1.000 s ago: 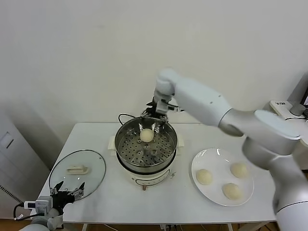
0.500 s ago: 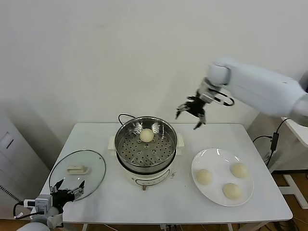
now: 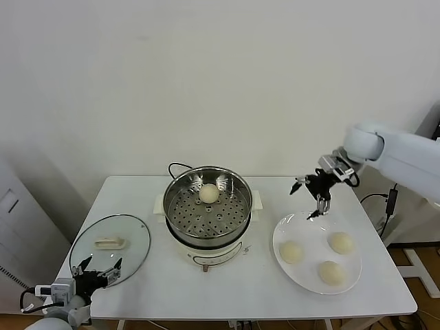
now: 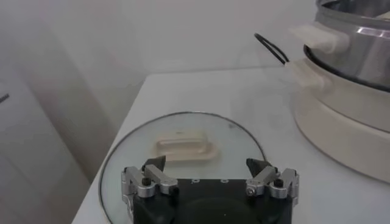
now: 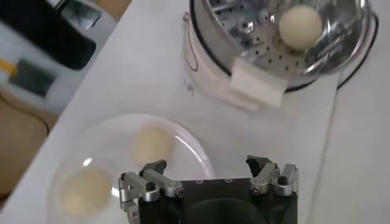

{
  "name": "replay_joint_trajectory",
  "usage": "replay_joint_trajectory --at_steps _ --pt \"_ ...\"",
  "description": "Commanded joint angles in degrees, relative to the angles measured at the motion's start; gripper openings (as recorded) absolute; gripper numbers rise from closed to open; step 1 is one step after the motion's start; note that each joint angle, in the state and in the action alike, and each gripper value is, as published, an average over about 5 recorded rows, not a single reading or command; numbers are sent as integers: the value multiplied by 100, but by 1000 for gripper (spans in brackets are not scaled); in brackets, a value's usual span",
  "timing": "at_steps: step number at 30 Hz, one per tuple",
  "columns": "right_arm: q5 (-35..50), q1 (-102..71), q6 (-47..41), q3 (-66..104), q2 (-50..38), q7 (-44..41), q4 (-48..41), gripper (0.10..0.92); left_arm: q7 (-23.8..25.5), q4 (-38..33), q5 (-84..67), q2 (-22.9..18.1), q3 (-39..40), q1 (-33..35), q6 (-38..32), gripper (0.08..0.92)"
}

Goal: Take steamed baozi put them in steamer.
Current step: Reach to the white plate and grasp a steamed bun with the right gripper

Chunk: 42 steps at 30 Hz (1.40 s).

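Note:
The shiny steel steamer stands mid-table on its white base, with one cream-white baozi resting at the back of its perforated floor. Three more baozi lie on the white plate to the right. My right gripper hovers open and empty above the plate's back-left rim. In the right wrist view the gripper is over the plate, two baozi below it and the steamer beyond. My left gripper is parked open at the front-left corner.
A round glass lid with a cream handle lies flat on the table left of the steamer, right before the left gripper. A black cord runs behind the cooker base. A wall stands close behind the table.
My right gripper has left the back of the steamer and swung right and down to above the plate, empty. The baozi stays in the steamer. The left arm has not moved.

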Motion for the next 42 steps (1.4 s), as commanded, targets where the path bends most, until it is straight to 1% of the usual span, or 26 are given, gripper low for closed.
replay_joint_trajectory --at_steps 1,7,32,35,38,42 --pt "171 -801 -589 171 -89 194 -17 823 2 9 13 -14 15 2 12 823" --pt "18 -1198 -588 336 135 220 -203 823 1 12 22 -22 11 8 14 823" --pt "-676 -2214 -608 808 562 387 -585 816 1 48 26 -40 4 47 -9 823" --pt "-765 -2254 -620 868 568 430 -628 778 1 36 28 -43 2 55 -10 823" --pt "-841 -2284 -620 937 568 464 -669 721 0 24 28 -53 2 58 -9 823" --pt "-835 -2296 -626 996 538 476 -669 624 -4 4 31 -70 1 67 -6 823"
